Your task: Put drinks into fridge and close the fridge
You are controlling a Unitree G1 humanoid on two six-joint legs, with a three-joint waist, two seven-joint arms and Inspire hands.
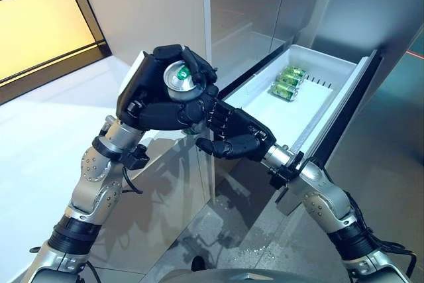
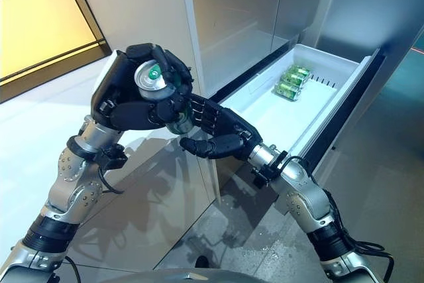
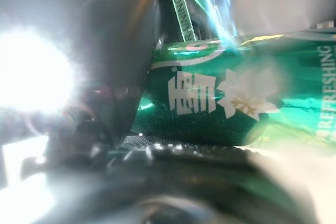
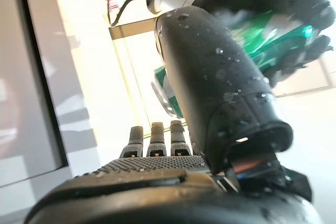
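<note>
My left hand (image 1: 149, 107) is shut on a green can (image 1: 180, 76) and holds it upright in the air, its silver top facing up, to the left of the fridge. The can also shows in the left wrist view (image 3: 226, 98). My right hand (image 1: 242, 134) reaches in from the right, just below my left hand. Its fingers are nearly straight at the can's lower part, and its thumb (image 4: 210, 87) stands beside the can (image 4: 273, 30). The fridge's white drawer (image 1: 344, 74) is pulled out, with green cans (image 1: 287, 81) lying at its far end.
The steel fridge front (image 1: 252, 4) rises behind my hands. The open drawer juts out to the right at the height of my right forearm. A white counter top lies to the left, below a lit yellow wall panel (image 1: 33, 18).
</note>
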